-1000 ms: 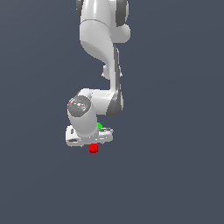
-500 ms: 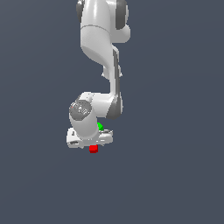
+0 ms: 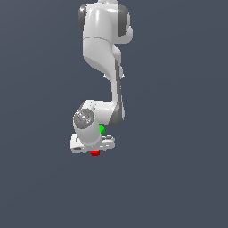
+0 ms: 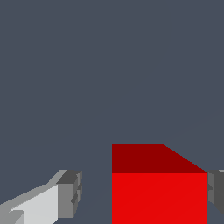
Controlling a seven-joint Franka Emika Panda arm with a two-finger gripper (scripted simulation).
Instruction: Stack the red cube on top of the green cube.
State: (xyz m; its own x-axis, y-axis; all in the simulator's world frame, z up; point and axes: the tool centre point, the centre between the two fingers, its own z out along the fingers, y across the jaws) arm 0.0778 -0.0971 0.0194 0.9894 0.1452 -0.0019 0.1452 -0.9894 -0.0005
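Dark slate ground: gripper (image 3: 94, 150) lowered with jaws spread around the red cube (image 4: 159, 192), one pad touching, one apart; green cube (image 3: 102, 129) at about one o'clock behind the wrist; grasp, lift and stacking remain.

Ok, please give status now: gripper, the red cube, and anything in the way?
Gripper open, fingers either side of red cube; gap on one side. Green cube partly hidden behind the wrist. No obstruction visible.

A plain dark blue-grey surface (image 3: 178, 178) fills both views, uniform, with no markings.
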